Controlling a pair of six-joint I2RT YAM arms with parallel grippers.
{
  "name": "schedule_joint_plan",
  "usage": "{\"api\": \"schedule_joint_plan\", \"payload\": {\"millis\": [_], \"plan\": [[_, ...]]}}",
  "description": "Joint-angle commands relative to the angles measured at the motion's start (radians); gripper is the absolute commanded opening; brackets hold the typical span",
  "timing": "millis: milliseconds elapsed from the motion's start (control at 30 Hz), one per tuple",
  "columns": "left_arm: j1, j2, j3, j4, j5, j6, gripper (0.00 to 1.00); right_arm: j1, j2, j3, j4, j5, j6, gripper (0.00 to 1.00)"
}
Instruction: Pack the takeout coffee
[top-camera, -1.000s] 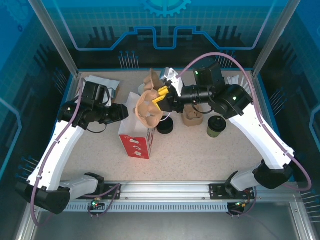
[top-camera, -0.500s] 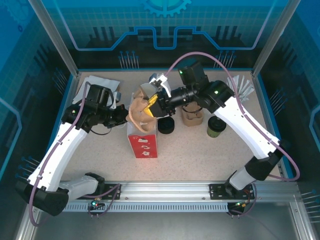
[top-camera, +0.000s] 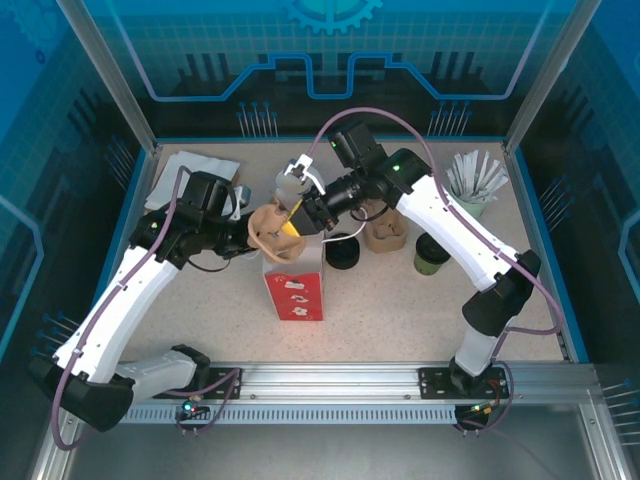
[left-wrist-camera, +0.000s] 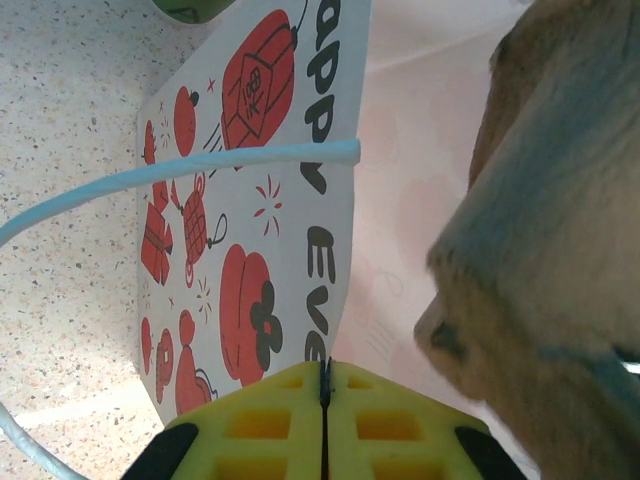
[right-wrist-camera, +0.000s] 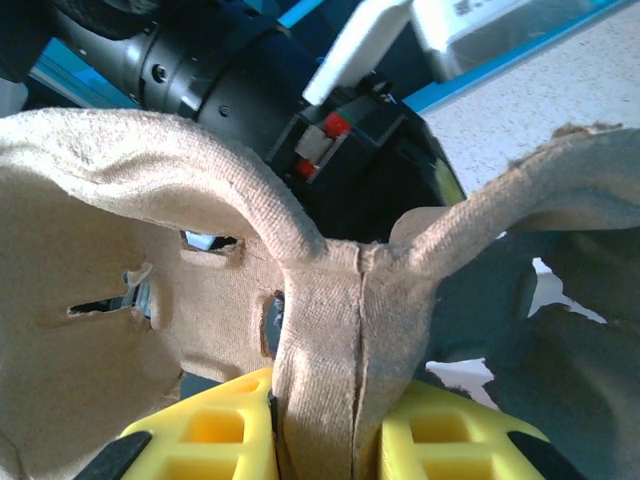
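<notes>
Over the gift bag (top-camera: 298, 295), the outstretched right gripper (top-camera: 290, 225) pinches a cup carrier (top-camera: 265, 233).

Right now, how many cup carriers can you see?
2. One carrier is pinched in the right gripper over the bag; the other carrier sits on the table, partly under the right arm. More could be hidden.
</notes>
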Motion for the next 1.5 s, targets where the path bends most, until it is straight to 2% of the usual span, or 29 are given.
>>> {"api": "schedule_joint_plan", "payload": {"millis": [0, 300, 433, 833, 1067, 1333, 1467], "plan": [[-0.009, -0.015, -0.015, -0.001, 0.010, 0.000, 0.07, -0.035, 0.016, 0.047, -0.104, 0.011, -0.073, 0.22], [-0.017, -0.020, -0.017, 0.029, 0.035, 0.021, 0.07, -0.068, 0.070, 0.100, -0.266, 0.089, -0.219, 0.22], [-0.027, -0.018, -0.017, 0.033, 0.039, 0.029, 0.07, -0.064, 0.106, 0.153, -0.336, 0.227, -0.248, 0.22], [-0.049, -0.014, -0.006, 0.022, 0.045, 0.041, 0.07, -0.021, 0.130, 0.184, -0.371, 0.524, -0.244, 0.21], [-0.050, -0.011, 0.001, 0.031, 0.049, 0.025, 0.07, 0.022, 0.140, 0.196, -0.411, 0.641, -0.291, 0.21], [-0.051, 0.001, 0.007, 0.022, 0.039, 0.022, 0.08, 0.043, 0.131, 0.196, -0.414, 0.695, -0.308, 0.22], [-0.051, 0.003, 0.003, 0.023, 0.043, 0.028, 0.08, 0.026, 0.133, 0.209, -0.402, 0.626, -0.270, 0.22]]}}
